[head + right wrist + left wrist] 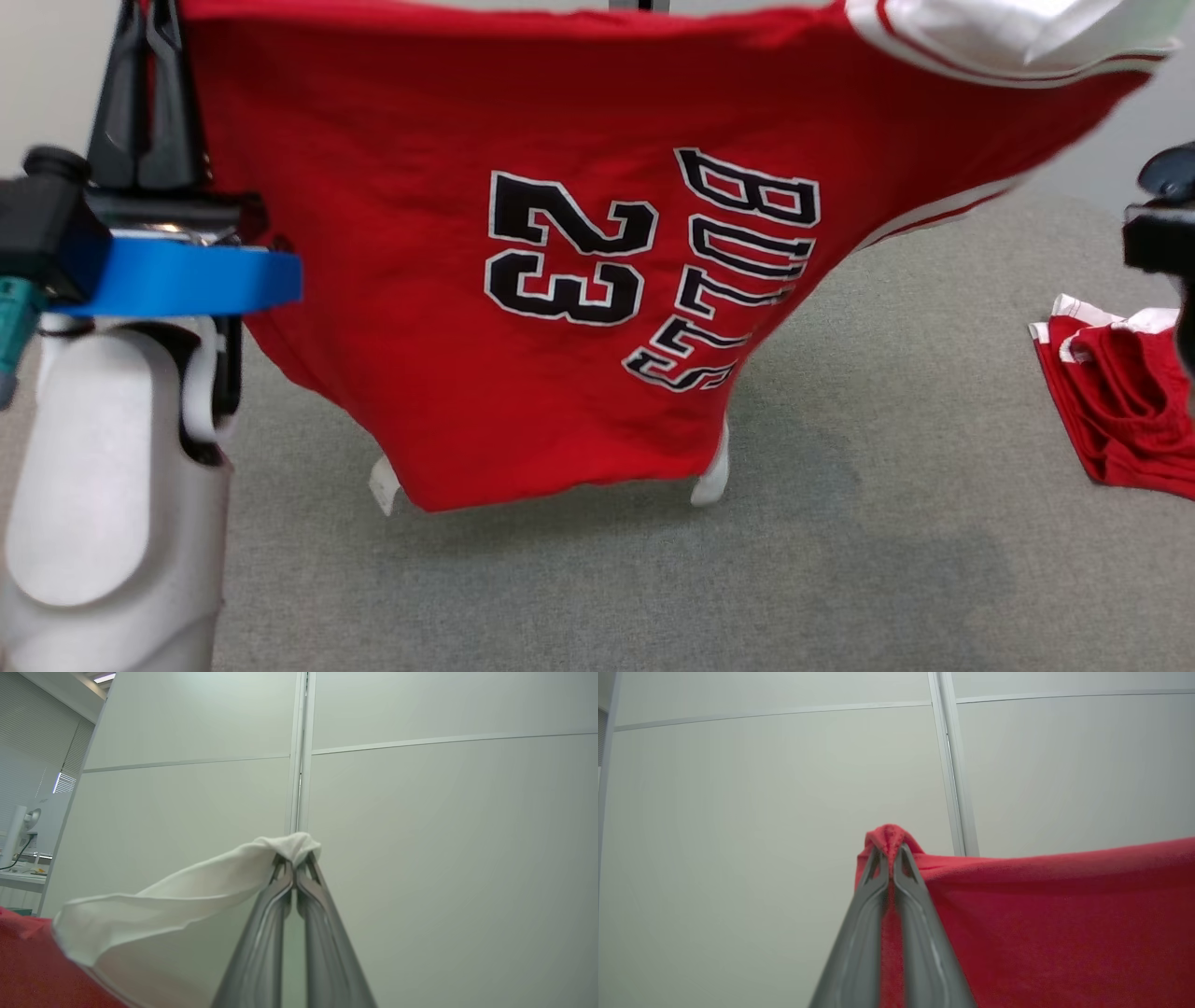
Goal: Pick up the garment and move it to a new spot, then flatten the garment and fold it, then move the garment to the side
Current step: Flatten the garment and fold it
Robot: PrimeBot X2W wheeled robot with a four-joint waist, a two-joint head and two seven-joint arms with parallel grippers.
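Grip on your left side was tight: the left end effector (891,853), rising from a pale forearm (103,504) with a blue band (187,278) at the wrist, had its two long dark fingers (861,933) pressed together on a bunched red corner of the red basketball jersey (448,373), lettered "23" and "BULLS" in black edged with white. In the head view that end effector stood at the upper left, fingers pointing up, at the jersey's left edge. From there you had the jersey stretched across the top of the view, lifted in the air, its printed face towards the camera and the lettering turned sideways. Its lowest edge hung near the grey fabric-covered surface (653,597); I could not tell whether it touched. Two small white tabs (385,485) showed at that low edge. Further right, the jersey's white-trimmed end rose to the upper right corner. Your right end effector (294,863) was closed on a white fold of that end, with the cloth pinched at its tips. At the far right, a second red garment (1111,420) with white trim lay folded on the surface, well apart from the held jersey.
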